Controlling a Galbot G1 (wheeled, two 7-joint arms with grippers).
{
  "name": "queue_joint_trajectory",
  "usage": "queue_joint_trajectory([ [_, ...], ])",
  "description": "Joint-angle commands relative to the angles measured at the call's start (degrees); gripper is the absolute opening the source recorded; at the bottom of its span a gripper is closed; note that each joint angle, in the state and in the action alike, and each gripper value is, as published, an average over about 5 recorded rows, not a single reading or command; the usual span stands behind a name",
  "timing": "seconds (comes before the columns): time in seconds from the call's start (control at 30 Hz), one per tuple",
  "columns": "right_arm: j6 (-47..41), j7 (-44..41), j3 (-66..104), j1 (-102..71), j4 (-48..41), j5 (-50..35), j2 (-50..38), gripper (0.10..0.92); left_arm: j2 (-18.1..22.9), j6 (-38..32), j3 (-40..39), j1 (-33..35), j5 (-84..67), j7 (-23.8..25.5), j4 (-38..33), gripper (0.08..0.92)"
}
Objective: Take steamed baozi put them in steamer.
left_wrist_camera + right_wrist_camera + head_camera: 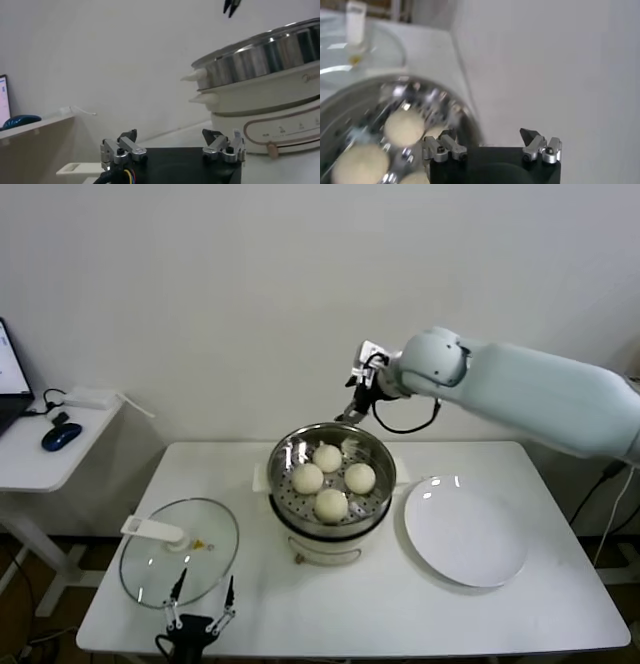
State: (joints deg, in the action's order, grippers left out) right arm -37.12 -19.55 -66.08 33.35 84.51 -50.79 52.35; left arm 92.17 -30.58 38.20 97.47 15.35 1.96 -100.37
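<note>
Four steamed baozi sit inside the steamer, clustered on its perforated floor, so the loading step looks finished. Going from largest to smallest: the white table carries everything, with bare surface along its front edge and at its far right corner. The right arm reaches in from the right, well above the tabletop, against the wall. The steamer stands at the table's middle, its cream base beneath the shiny basket. The white plate lies just beside it on the right, bare, which fits the judgement that no buns remain to fetch. The glass lid rests flat near the front left, apart from the steamer. The right gripper hangs above and behind the steamer's far rim, its jaws spread wide and holding nothing; the right wrist view shows the buns below it and no bun between the fingers. The left gripper is parked low at the table's front edge, just beside the lid, jaws apart and empty.

What is left for the right arm is probably a retreat: lifting up and back toward the right keeps it off the steamer's rim, and the space over the plate is open for that path.
</note>
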Motion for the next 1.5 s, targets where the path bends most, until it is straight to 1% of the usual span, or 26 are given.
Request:
queue_joint_trajectory([
  [0.03,-3.8,20.1,34.1,-23.8,11.2,0.7,-9.0,0.823,-2.2,0.2,-0.4,0.0,0.3,0.1,-0.4,0.823],
  [0.2,-0.2,21.1,45.1,-34.6,15.4,3.7,-13.2,0.823,-2.5,0.2,-0.2,-0.1,0.0,0.1,-0.2,0.823],
  [0.33,1.7,22.7,55.5,-43.8,18.9,4.1,-15.1,0.823,-2.4,0.4,-0.3,-0.5,0.1,0.1,0.1,0.823],
  [0.5,4.2,23.6,69.4,-57.2,23.6,5.6,-15.3,0.823,-1.9,0.8,-0.9,-0.7,0.7,0.1,-0.1,0.823],
  [0.6,7.0,23.1,78.3,-67.7,27.0,8.7,-14.1,0.823,-1.8,0.7,-1.0,-0.6,1.3,0.2,-0.1,0.823],
  [0.8,18.3,19.7,96.9,-92.4,32.4,18.0,-6.2,0.823,-1.5,0.5,-0.7,-0.5,1.8,0.2,0.4,0.823],
  [0.93,26.5,16.2,103.6,-105.2,33.8,23.1,1.1,0.823,-1.3,0.1,-0.7,-0.3,2.4,0.2,1.0,0.823],
  [1.03,32.2,14.5,105.4,-110.7,33.8,25.5,6.5,0.823,-1.2,-0.1,-0.6,-0.3,2.8,0.2,1.4,0.823],
  [1.23,41.0,11.7,105.8,-118.8,33.4,27.6,16.5,0.823,-1.0,-0.2,-0.4,-0.2,2.9,0.1,1.4,0.823],
  [1.37,45.9,10.9,105.0,-122.4,32.0,27.8,21.6,0.823,-0.9,-0.4,-0.4,-0.1,2.9,0.1,1.3,0.823],
  [1.5,49.8,10.7,104.2,-125.2,29.8,28.0,25.0,0.823,-0.7,-0.5,-0.4,0.0,2.9,0.1,1.4,0.823],
])
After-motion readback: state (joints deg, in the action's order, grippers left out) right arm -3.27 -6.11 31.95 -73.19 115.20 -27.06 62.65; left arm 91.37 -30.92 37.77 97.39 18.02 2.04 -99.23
